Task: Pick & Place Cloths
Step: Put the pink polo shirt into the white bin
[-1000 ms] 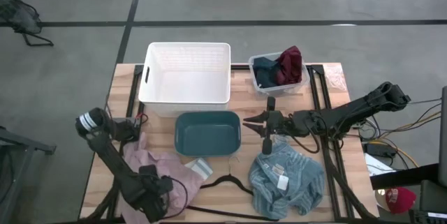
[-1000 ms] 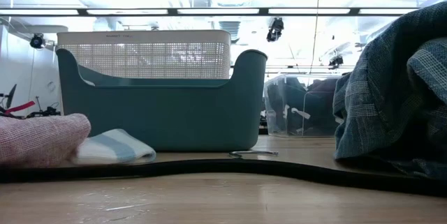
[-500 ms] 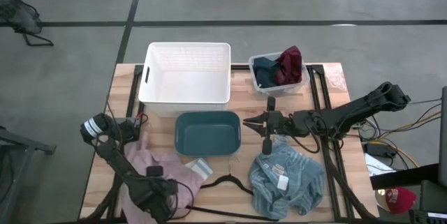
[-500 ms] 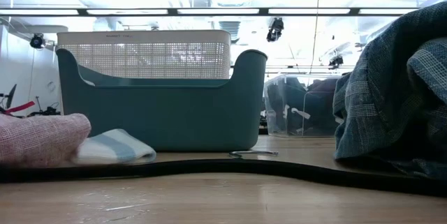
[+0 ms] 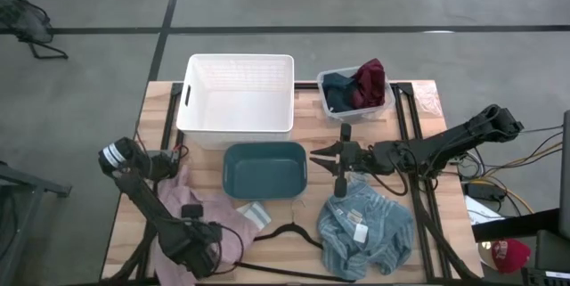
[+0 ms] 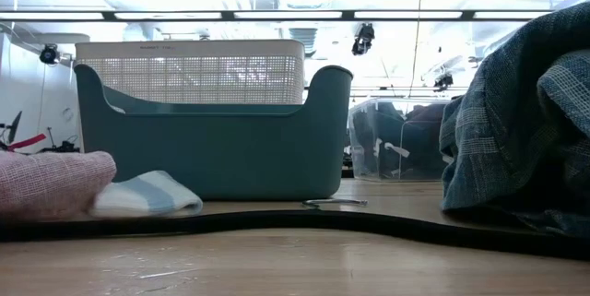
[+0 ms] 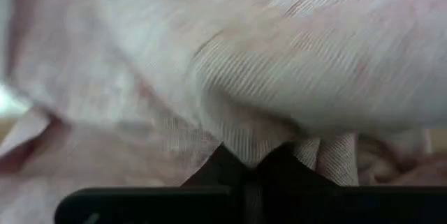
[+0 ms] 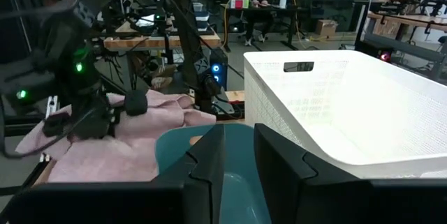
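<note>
Cloths lie spread over the wooden table; the pale pink cloth is under and around the left gripper, which sits low at the table's near left corner with its tips buried in the fabric; in the left wrist view the pink weave fills everything ahead of the dark fingers, and a fold of it is pinched between them where they press together. Just to the right of that gripper lies a small white sock with a pale blue stripe, touching the pink cloth's edge; the low view shows the same sock tucked against the pink bundle. Beyond the sock, farther right, a black wire hanger lies flat on the wood, its hook near the teal bin.

The right gripper hangs above the table just right of the teal bin, its fingers spread apart and holding nothing; directly below and toward the near edge from it sits the light blue striped cloth, bunched, with its white tag facing up; in the low view this cloth rises as a tall heap. Behind the right gripper a clear bin holds a navy cloth and a maroon cloth, the maroon one draped partly over the navy. Left of that stands the white bin, which the right wrist view shows close ahead.
</note>
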Controlling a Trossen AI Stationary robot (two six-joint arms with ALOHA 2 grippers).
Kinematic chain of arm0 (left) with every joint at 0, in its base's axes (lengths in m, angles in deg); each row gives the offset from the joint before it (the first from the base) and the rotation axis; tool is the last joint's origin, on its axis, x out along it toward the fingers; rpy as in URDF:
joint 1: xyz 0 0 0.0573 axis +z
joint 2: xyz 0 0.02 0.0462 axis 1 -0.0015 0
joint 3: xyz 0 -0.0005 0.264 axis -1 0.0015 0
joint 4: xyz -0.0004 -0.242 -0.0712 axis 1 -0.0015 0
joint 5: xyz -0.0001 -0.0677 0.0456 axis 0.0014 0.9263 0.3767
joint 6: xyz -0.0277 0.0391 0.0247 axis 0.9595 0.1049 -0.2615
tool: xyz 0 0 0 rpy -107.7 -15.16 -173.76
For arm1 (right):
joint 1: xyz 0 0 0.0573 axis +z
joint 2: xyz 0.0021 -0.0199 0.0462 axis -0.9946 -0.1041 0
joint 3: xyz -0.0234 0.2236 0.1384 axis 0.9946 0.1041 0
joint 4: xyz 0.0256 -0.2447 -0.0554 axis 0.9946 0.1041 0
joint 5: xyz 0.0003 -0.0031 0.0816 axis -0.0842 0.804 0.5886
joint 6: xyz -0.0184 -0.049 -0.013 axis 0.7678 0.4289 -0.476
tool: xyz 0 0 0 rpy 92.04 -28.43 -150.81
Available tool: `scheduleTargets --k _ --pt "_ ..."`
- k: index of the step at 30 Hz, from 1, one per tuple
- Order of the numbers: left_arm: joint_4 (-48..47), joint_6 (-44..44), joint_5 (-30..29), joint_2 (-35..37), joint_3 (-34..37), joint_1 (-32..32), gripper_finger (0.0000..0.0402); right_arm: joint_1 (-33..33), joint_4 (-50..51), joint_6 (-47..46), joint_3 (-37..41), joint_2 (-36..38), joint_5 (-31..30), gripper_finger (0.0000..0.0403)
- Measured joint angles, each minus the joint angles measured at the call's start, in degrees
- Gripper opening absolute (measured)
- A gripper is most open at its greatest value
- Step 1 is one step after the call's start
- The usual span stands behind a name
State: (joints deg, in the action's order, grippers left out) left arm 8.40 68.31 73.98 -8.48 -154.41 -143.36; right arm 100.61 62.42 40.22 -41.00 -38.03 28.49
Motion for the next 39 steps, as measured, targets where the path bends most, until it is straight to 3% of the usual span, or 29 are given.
scheduleTargets --k 6,12,19,26,29,39 --pt "-12.6 2.7 -2.0 4.5 -4.7 0.0 0.0016 0.0 0.0 0.0 0.0 0.0 0.0 0.0085" --pt "-28.1 3.6 -8.6 6.2 -13.2 0.0 0.0016 0.0 -0.1 0.0 0.0 0.0 0.0 0.0092" --pt "-28.0 -2.6 -17.5 8.3 -22.5 0.7 0.0017 0.0 -0.2 0.9 0.0 0.0 0.0 0.007" --pt "-27.9 -12.7 -32.9 8.6 -31.2 1.0 0.0017 0.0 -0.3 1.0 0.1 0.0 0.0 0.0042" --pt "-27.9 -17.0 -36.6 8.6 -34.5 1.6 0.0017 0.0 -0.3 1.0 0.1 0.0 0.0 0.0034" --pt "-28.0 -29.0 -56.9 8.6 -41.7 3.3 0.0018 0.0 -0.3 1.0 0.2 0.0 0.0 0.0034"
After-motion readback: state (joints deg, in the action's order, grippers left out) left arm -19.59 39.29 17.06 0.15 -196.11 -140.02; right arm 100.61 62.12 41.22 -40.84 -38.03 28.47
